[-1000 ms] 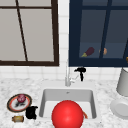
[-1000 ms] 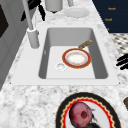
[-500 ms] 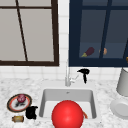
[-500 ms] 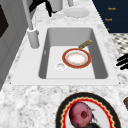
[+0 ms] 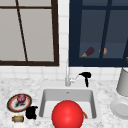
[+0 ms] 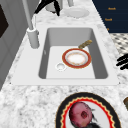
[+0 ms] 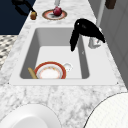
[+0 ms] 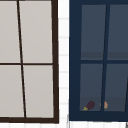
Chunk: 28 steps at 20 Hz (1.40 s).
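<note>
The right robot hand (image 5: 85,75) has drifted rightward off the faucet (image 5: 67,75) – fingers hanging relaxed, holding nothing; the left robot hand (image 5: 31,112) idles, fingers curled, over the desk (image 5: 107,117).

Flat, even, bright light fills every view; no glare. The white rectangular sink basin (image 6: 75,37) shows soft shading at nine o'clock. Edges look soft.

Right robot hand (image 5: 85,76) hovers just right of the faucet (image 5: 67,78) behind the sink (image 5: 68,96), fingers pointing down, holding nothing. Left robot hand (image 5: 31,112) sits low over the bench (image 5: 107,120) at the sink's left edge, beside a patterned plate (image 5: 12,105) and a small brown item (image 5: 18,118). Red ball (image 5: 67,114) blocks the front view of the sink's front.
</note>
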### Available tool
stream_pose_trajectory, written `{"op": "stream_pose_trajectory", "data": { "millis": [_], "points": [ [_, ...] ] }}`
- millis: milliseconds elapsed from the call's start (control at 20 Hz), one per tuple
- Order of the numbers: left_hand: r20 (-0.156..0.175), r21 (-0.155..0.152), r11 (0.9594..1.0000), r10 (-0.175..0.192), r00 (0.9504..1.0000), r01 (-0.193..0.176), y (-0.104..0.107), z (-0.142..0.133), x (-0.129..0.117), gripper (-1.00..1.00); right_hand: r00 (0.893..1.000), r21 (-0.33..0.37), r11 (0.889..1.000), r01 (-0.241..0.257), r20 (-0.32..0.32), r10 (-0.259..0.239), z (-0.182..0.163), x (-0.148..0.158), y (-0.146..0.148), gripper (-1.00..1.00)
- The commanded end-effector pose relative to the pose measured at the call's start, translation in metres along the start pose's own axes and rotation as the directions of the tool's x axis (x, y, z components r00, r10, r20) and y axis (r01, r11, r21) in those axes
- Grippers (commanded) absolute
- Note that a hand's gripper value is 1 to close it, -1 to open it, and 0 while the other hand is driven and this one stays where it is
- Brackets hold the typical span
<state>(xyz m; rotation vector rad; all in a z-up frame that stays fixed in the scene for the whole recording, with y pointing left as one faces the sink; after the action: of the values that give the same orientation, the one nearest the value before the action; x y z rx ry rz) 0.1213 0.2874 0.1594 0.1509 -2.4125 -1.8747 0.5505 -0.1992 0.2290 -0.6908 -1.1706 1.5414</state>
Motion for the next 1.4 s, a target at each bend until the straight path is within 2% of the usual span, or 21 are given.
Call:
{"op": "stream_pose_trajectory", "data": {
  "millis": [0,150,350,600,750,850,1150,1350],
  "points": [
    [0.000,0.000,1.0000,0.000,1.0000,0.000,0.000,0.000,0.000,0.00,0.999,0.006,1.000,0.015,-0.030,-0.015,-0.001,0.003,0.004,-1.00],
    [0.000,0.000,1.0000,0.000,1.0000,0.000,0.000,0.000,0.000,0.00,0.991,-0.033,0.999,0.034,-0.131,-0.038,0.003,0.002,0.005,-1.00],
    [0.000,0.000,1.0000,0.000,1.0000,0.000,0.000,0.000,0.000,0.00,0.978,-0.044,0.998,0.039,-0.203,-0.047,0.006,0.006,0.007,-1.00],
    [0.000,0.000,1.0000,0.000,1.0000,0.000,0.000,0.000,0.000,0.00,0.949,-0.053,0.998,0.040,-0.311,-0.055,0.009,0.008,0.008,-1.00],
    [0.000,0.000,1.0000,0.000,1.0000,0.000,0.000,0.000,0.000,0.00,0.930,-0.075,0.995,0.060,-0.358,-0.083,0.014,0.012,0.010,-1.00],
    [0.000,0.000,1.0000,0.000,1.0000,0.000,0.000,0.000,0.000,0.00,0.931,-0.086,0.987,0.138,-0.329,-0.159,0.024,0.014,0.012,-1.00],
    [0.000,0.000,1.0000,0.000,1.0000,0.000,0.000,0.000,0.000,0.00,0.918,-0.101,0.980,0.171,-0.346,-0.195,0.044,0.019,0.017,-1.00],
    [0.000,0.000,1.0000,0.000,1.0000,0.000,0.000,0.000,0.000,0.00,0.920,-0.117,0.975,0.190,-0.326,-0.219,0.056,0.025,0.025,-1.00]
  ]
}}
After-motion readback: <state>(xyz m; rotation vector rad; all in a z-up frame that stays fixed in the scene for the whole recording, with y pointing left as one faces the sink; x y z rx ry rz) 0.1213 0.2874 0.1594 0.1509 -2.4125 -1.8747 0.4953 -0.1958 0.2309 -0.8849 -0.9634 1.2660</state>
